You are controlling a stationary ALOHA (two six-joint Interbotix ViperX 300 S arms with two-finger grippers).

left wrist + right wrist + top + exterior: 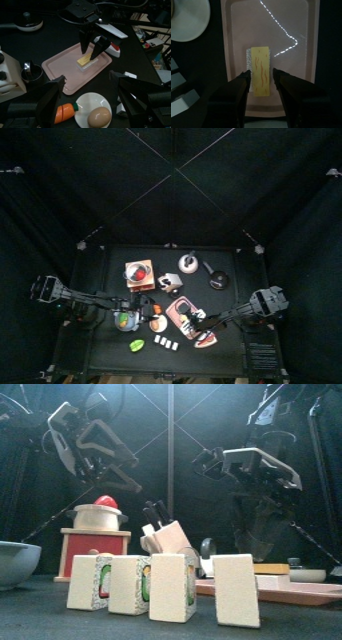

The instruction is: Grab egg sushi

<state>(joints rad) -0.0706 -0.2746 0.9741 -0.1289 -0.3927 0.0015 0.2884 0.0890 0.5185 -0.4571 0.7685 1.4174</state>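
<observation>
Task progress: approach judged done; grasp and lift not yet made. The egg sushi [260,70] lies flat on the pink tray [231,60], not raised.
Right claw [261,82]: released, jaws parted a little wider than the sushi. It hangs directly over the piece, one jaw at each long side; in the right wrist view the tips overlap the sushi's near end. Contact cannot be told. It holds nothing.
Egg sushi, place: between and just below the right claw's jaws, yellow slab on white rice, lengthwise along the tray. The left wrist view [87,59] shows it under that claw's tips.
Left claw [87,107]: released, jaws wide apart, empty, well short of the tray, over a white plate [85,100] bearing a brown egg [99,116]; a carrot-like toy [65,112] lies beside.
Remaining: lower if needed, close on the sushi's long sides, lift clear.
Table [107,263]: carries the tray and other toy food.
</observation>
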